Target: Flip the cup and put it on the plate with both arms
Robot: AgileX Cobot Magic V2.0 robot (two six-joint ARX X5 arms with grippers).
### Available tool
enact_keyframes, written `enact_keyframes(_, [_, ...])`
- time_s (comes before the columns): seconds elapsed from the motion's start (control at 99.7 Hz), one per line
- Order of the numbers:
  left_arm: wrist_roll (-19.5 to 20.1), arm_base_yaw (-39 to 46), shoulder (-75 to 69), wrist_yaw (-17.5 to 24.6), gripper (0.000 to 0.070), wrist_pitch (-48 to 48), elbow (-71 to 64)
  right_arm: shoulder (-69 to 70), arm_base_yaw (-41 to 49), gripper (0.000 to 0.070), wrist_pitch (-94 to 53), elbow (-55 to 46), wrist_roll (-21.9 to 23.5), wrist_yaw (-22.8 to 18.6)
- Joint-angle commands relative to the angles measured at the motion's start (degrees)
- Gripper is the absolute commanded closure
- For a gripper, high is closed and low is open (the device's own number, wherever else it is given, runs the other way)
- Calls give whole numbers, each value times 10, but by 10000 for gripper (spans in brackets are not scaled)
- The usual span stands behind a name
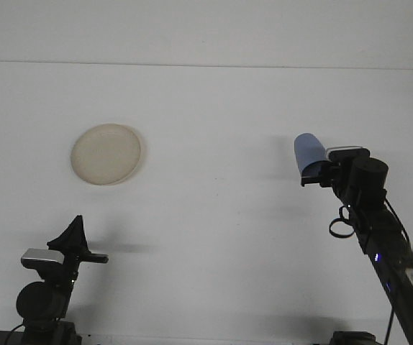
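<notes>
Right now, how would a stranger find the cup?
Look at the right side of the white table. There the right gripper holds the blue cup, tilted. It is the only blue thing; the beige plate lies far left.
</notes>
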Motion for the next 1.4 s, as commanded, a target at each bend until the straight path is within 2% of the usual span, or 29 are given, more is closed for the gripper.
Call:
enact_keyframes(0.0, [1,0,-1,2,689,6,-11,-45,19,696,-55,8,51,10])
enact_keyframes(0.12, [1,0,-1,2,689,6,-11,-132,68,696,-166,20,95,16])
enact_keyframes(0.261, [1,0,-1,2,689,6,-11,-181,139,696,-307,64,149,45])
enact_keyframes(0.411, [1,0,-1,2,689,6,-11,-164,216,696,-433,133,194,68])
enact_keyframes(0.632, [1,0,-1,2,689,6,-11,-67,327,696,-540,226,243,68])
enact_keyframes(0.902, [1,0,-1,2,689,6,-11,120,414,696,-638,327,236,61])
enact_keyframes(1.133, [1,0,-1,2,689,6,-11,242,447,696,-699,407,188,50])
enact_keyframes(1.394, [1,0,-1,2,689,6,-11,303,456,695,-713,423,156,45])
